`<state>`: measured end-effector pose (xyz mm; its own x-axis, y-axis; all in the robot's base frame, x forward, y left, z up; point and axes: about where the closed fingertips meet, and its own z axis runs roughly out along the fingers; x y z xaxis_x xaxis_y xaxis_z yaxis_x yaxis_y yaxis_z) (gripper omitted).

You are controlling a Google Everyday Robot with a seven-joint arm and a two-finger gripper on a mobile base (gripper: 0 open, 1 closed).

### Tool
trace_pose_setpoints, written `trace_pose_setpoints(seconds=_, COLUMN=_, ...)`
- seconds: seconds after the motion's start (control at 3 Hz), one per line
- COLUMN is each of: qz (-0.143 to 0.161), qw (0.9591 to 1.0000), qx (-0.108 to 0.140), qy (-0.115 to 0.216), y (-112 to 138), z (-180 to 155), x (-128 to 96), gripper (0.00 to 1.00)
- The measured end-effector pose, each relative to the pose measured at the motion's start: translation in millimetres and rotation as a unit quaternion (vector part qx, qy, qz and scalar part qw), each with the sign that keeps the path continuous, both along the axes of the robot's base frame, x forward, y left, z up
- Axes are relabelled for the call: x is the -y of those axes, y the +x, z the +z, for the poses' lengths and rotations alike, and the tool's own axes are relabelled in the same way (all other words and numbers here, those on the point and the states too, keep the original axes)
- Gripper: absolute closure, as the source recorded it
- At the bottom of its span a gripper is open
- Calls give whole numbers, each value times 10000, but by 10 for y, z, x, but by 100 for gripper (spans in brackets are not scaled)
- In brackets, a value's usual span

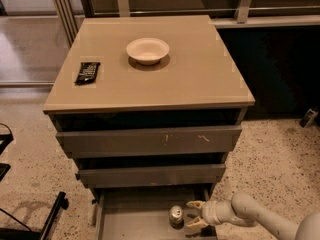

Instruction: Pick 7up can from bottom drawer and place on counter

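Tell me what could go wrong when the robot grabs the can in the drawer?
1. The open claw sits right beside the upright can in the bottom drawer. A fingertip could bump the can and tip it over.
2. The middle drawer sticks out just above and behind the can, so the can might clip its front edge on the way up.
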<state>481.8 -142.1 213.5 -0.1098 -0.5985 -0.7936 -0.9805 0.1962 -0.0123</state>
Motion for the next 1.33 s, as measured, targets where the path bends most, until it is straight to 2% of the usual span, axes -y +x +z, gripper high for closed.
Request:
trace_pose_setpoints(seconds=0.33, qz=62, qw=9999, qx=-7, qy=91, y=49, z=-92, x=-97, gripper=45)
trace_pose_setpoints(seconds=1.33, qz=222, qw=9992, qx=-103, qy=327, y=136, z=-250, x=-354, gripper=34)
